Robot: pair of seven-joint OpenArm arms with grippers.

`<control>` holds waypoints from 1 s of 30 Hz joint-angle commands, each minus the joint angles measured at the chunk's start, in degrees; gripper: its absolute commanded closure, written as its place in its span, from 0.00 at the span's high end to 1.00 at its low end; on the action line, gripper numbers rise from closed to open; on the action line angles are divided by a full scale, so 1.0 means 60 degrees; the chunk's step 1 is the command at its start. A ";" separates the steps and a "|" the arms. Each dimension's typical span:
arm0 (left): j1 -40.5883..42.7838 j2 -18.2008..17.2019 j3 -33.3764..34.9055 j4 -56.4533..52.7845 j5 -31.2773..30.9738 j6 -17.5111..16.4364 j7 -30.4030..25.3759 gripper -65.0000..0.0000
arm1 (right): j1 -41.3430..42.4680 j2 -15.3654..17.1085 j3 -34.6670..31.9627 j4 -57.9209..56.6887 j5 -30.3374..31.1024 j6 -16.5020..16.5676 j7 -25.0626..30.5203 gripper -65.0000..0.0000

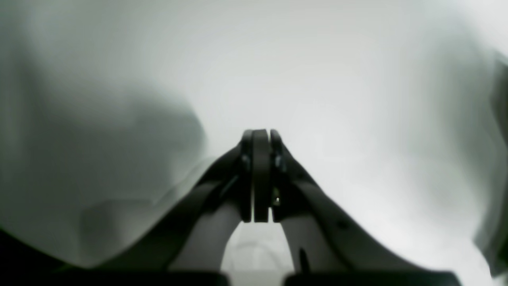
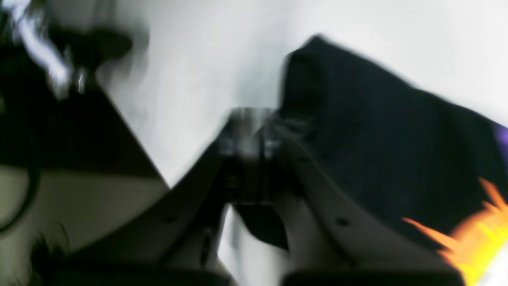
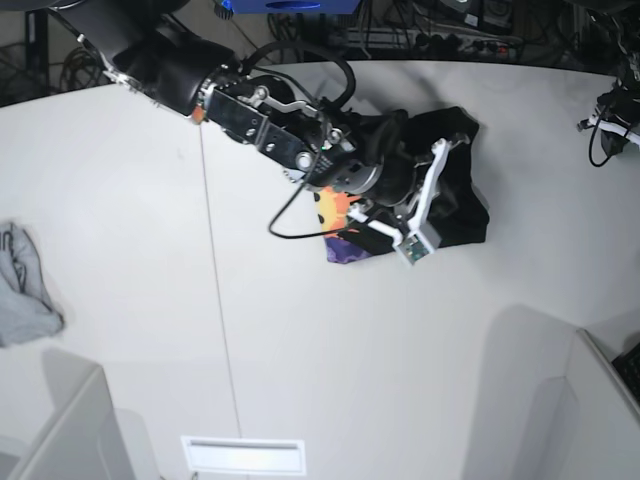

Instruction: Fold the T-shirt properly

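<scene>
Right now the T-shirt (image 3: 455,195) lies folded over in a fairly flat black band on the white table (image 3: 300,340), directly under the right claw (image 2: 254,131), with its orange-yellow print and a purple patch showing at the edge toward the arm. That claw's pale, curved fingers are together; black cloth sits just beside the tips (the blur hides whether any is pinched). A crumpled light-grey cloth (image 3: 25,290) lies well apart. The left claw (image 1: 260,135) is pressed together on nothing, over bare table.
</scene>
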 commanded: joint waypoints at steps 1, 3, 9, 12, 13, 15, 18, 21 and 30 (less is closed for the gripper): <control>-0.0015 0.0032 -0.0003 0.0286 -0.0105 -0.0241 0.0253 0.00 | -0.0078 0.0100 0.0396 0.0334 0.0008 0.0034 0.0204 0.00; -0.0030 0.0252 0.0012 0.0711 -0.0105 -0.0768 0.0927 0.00 | -0.0562 0.0364 0.1261 0.0657 0.0008 0.0034 0.0219 0.00; -0.0220 0.1321 0.0071 0.2001 -0.0545 -0.2512 0.1703 0.00 | -0.1514 0.1023 0.2902 0.1243 0.0038 0.0092 0.0219 0.00; -0.0528 0.1409 -0.0003 0.2001 -0.1556 -0.2563 0.2597 0.00 | -0.2042 0.1287 0.3488 0.1463 0.0038 0.0092 0.0219 0.00; -0.0587 0.1424 -0.0017 0.1898 -0.1908 -0.2563 0.2787 0.07 | -0.2203 0.1331 0.3620 0.1477 0.0023 0.0092 0.0219 0.00; -0.0689 0.1439 -0.0134 0.1532 -0.2626 -0.2563 0.2978 0.36 | -0.2437 0.1434 0.3825 0.1477 0.0023 0.0107 0.0219 0.00; -0.0704 0.1439 0.0246 0.0858 -0.3461 -0.2563 0.2949 0.78 | -0.2686 0.1448 0.3884 0.1477 0.0023 0.0107 0.0219 0.00; -0.0719 0.1453 0.0891 0.0623 -0.3724 -0.2563 0.2934 0.96 | -0.2818 0.1448 0.3884 0.1477 0.0008 0.0107 0.0219 0.00; -0.1495 0.1717 0.1917 0.0272 -0.3959 -0.2526 0.2934 0.96 | -0.2936 0.1448 0.3810 0.1477 0.0023 0.0107 0.0145 0.00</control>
